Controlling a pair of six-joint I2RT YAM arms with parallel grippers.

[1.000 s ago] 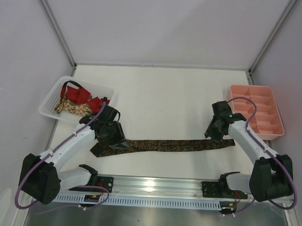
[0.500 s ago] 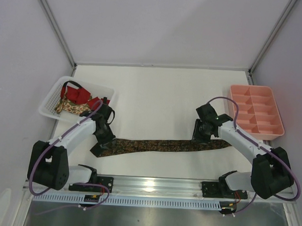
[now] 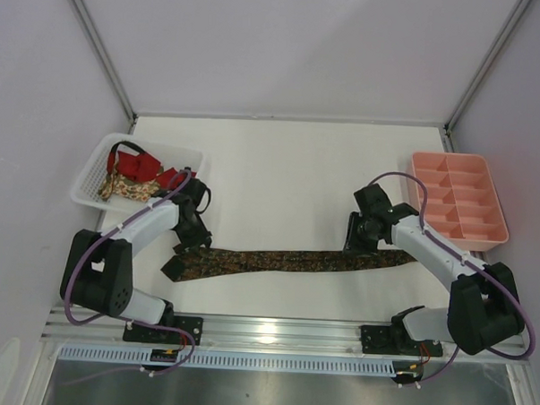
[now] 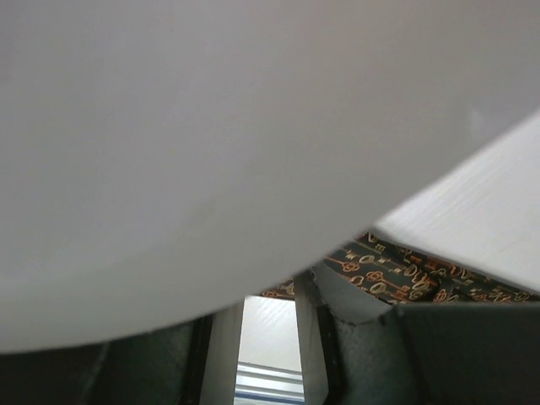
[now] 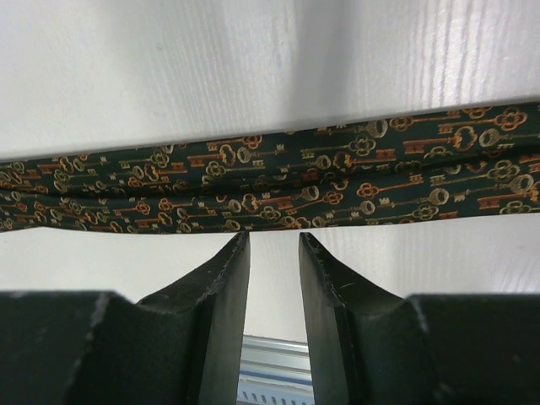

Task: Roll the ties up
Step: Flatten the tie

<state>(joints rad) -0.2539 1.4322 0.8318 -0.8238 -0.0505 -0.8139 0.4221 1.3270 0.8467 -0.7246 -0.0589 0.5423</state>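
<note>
A: What lay on the desk (image 3: pixel 289 167)?
B: The dark key-patterned tie (image 3: pixel 285 259), flat, running left to right. It looked light, limp, probably slippery; I'd have pinched its narrow tip.
A: The hands?
B: The right hand (image 5: pixel 273 240) was narrowly parted and empty above the thin stretch. The left hand (image 4: pixel 268 291) was slightly parted beside the wide end.

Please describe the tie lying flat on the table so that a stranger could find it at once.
On the white table, near its front edge, a long strip runs left to right. This is the dark tie, printed with small gold and orange keys. The other ties, red and beige floral, sit bunched in the white basket at the left.
</note>
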